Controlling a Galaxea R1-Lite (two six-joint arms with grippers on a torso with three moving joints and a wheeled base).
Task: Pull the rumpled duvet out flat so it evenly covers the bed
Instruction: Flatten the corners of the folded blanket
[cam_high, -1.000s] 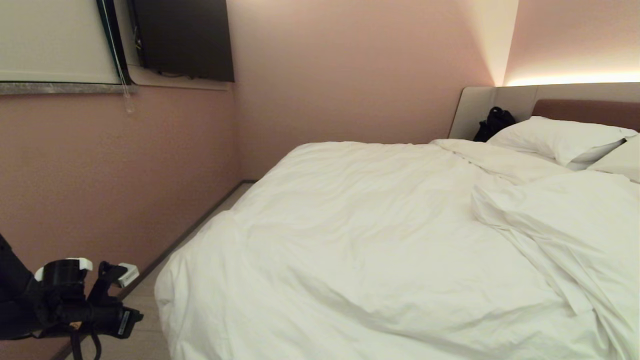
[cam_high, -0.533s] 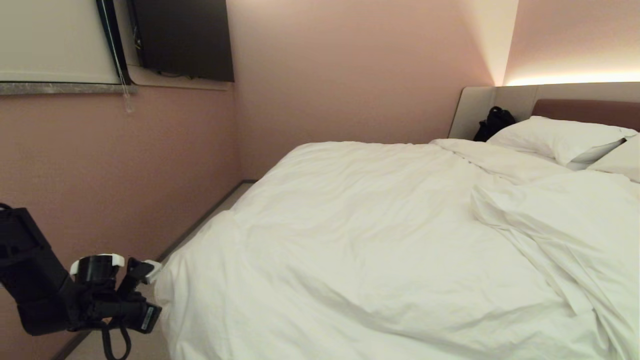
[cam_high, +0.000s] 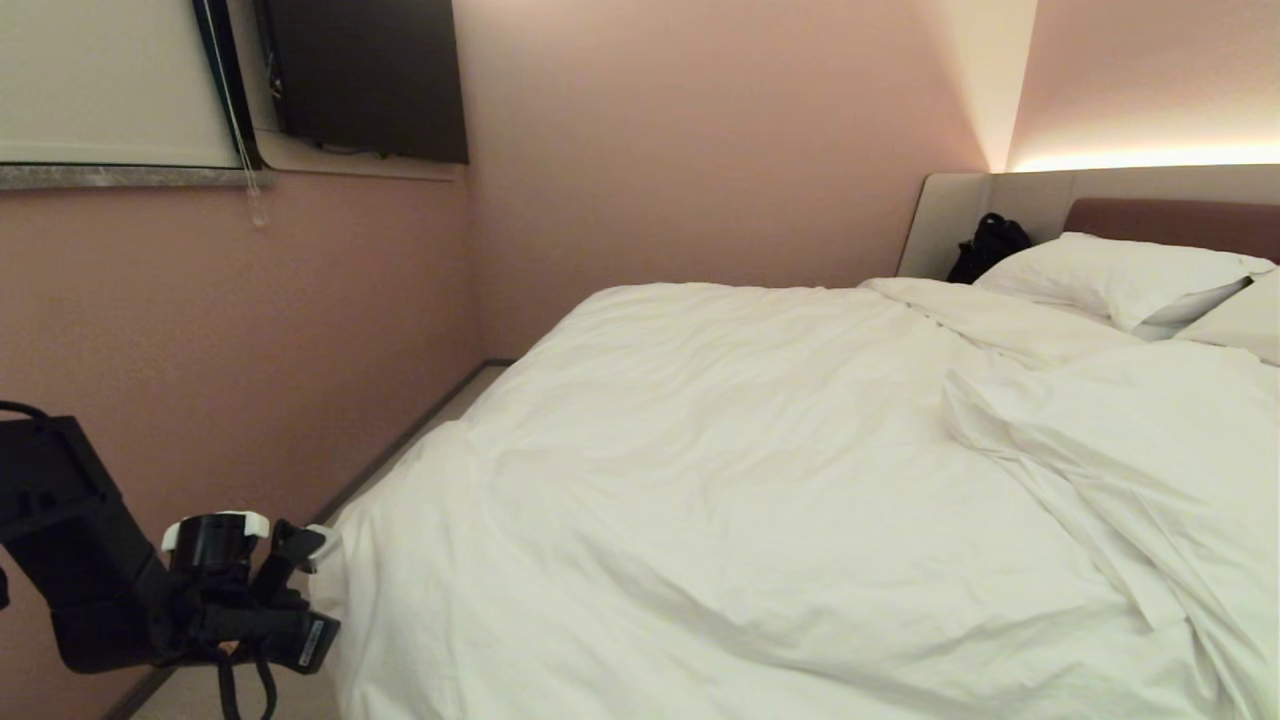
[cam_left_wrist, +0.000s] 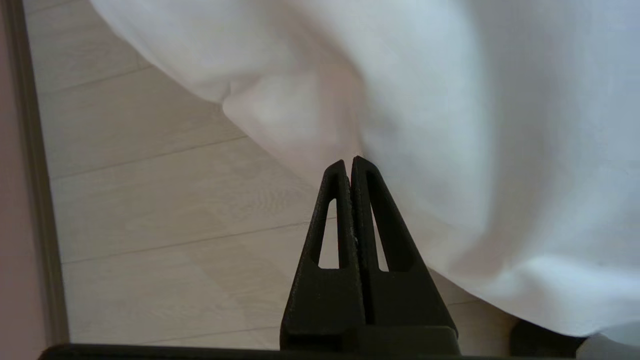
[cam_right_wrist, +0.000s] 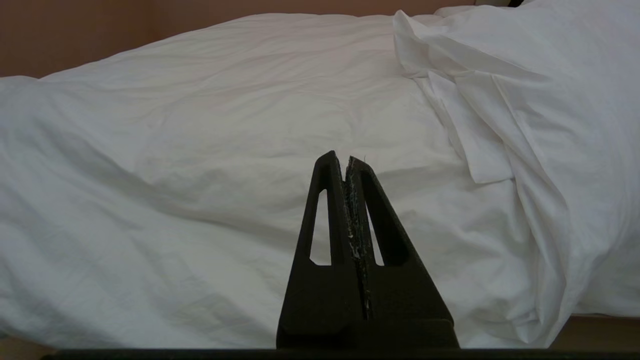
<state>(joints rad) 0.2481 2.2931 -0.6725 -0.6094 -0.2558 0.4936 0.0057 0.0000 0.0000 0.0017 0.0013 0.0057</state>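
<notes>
The white duvet (cam_high: 760, 480) lies over the bed, whose mauve headboard (cam_high: 1170, 215) shows at the far right. Most of it is smooth, but a rumpled fold (cam_high: 1100, 440) is bunched on the right side. My left gripper (cam_high: 290, 630) hangs low at the near left corner of the duvet, beside its drooping edge. In the left wrist view it (cam_left_wrist: 348, 162) is shut and empty, its tips just short of the hanging duvet (cam_left_wrist: 450, 125) above the floor. My right gripper (cam_right_wrist: 345, 159) is shut with nothing in it and faces the duvet (cam_right_wrist: 200, 150) from the near side. It does not show in the head view.
Two white pillows (cam_high: 1110, 275) lie at the headboard with a black bag (cam_high: 990, 245) beside them. A narrow strip of pale wooden floor (cam_left_wrist: 150, 225) runs between the bed and the pink wall (cam_high: 250, 350). A dark screen (cam_high: 370, 80) hangs on that wall.
My left arm has swung rightward and slightly lower, bringing its gripper up to the duvet's near left corner. The duvet and the right gripper have not moved.
</notes>
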